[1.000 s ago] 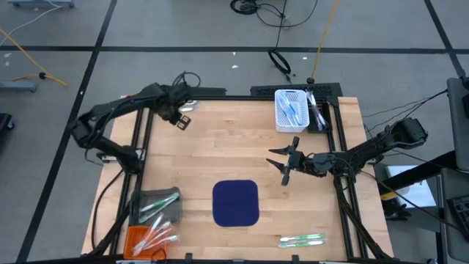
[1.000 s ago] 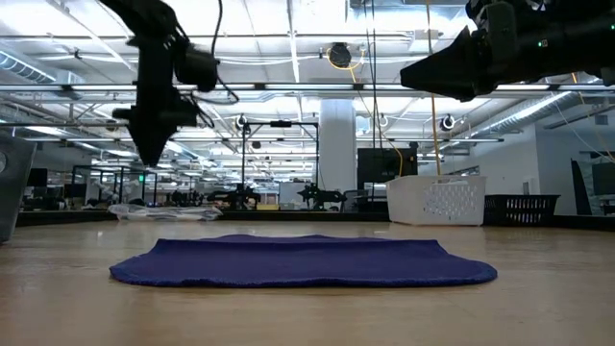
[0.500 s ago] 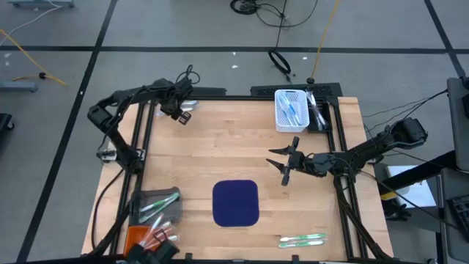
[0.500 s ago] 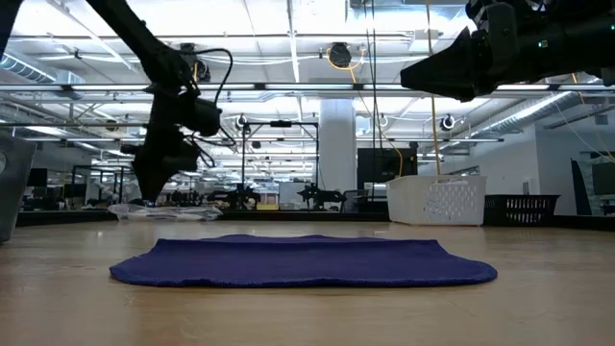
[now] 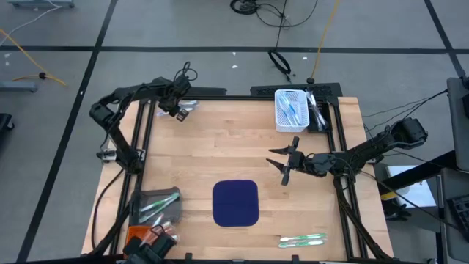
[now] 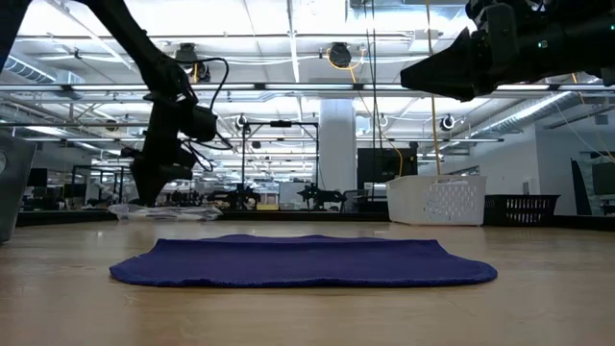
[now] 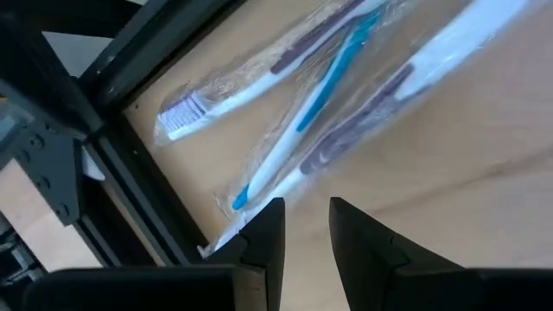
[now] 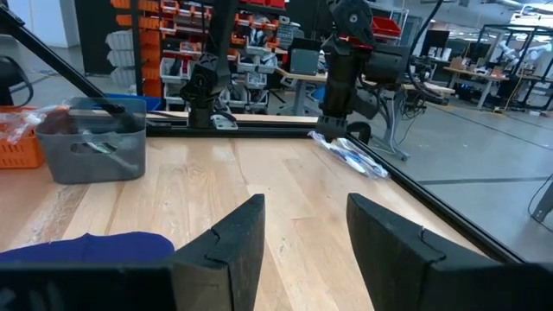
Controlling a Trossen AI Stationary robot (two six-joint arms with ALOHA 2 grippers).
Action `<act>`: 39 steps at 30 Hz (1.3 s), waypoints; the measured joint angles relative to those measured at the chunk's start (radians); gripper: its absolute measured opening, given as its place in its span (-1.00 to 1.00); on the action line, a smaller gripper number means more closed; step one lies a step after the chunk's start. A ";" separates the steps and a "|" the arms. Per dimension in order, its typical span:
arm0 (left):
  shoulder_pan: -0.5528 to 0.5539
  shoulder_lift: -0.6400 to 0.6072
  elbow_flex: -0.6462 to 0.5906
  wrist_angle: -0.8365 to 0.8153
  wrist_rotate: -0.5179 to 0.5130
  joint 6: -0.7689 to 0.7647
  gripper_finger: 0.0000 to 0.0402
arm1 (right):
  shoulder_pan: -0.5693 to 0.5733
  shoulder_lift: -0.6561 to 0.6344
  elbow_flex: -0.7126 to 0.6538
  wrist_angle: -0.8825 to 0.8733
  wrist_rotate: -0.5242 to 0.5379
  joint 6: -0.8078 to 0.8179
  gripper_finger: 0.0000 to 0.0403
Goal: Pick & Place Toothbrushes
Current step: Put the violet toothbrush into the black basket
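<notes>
A bundle of clear-wrapped blue-and-white toothbrushes [image 7: 328, 86] lies flat on the wood at the table's far left corner [image 5: 188, 107]. My left gripper [image 7: 305, 226] hangs just over the bundle's end, pointing steeply down. Its fingers are a little apart, with bare wood between them. In the low view it hangs low over the bundle [image 6: 144, 192]. My right gripper [image 5: 283, 163] waits open and level above the table's right middle, holding nothing. A navy mat [image 5: 235, 202] lies flat near the front.
A white basket [image 5: 291, 110] with blue toothbrushes stands at the far right. A grey bin [image 5: 157, 204] with green brushes and an orange bin [image 5: 135, 236] stand at the near left. Green toothbrushes [image 5: 302, 239] lie at the near right. A black frame rail [image 7: 147, 216] borders the bundle.
My left gripper has swung toward the table's far left corner and sunk toward the wrapped toothbrushes, most of it in the first half second. Its finger gap looks unchanged. The bundle and the right arm have stayed put.
</notes>
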 joint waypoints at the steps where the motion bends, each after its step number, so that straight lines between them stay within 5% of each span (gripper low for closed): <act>1: 0.004 0.008 0.000 0.000 0.001 0.002 -0.54 | 0.000 0.000 0.000 0.000 0.000 0.000 -0.23; 22: 0.039 0.043 0.001 0.044 0.037 0.010 -0.54 | 0.000 0.000 0.000 -0.004 0.001 0.001 -0.23; 28: 0.039 0.043 0.001 0.036 0.029 -0.013 -0.94 | 0.000 0.000 0.000 -0.016 0.001 0.004 -0.23; 39: -0.025 0.033 0.036 -0.089 0.025 -0.050 -1.00 | -0.010 0.000 0.000 -0.016 0.001 0.001 -0.23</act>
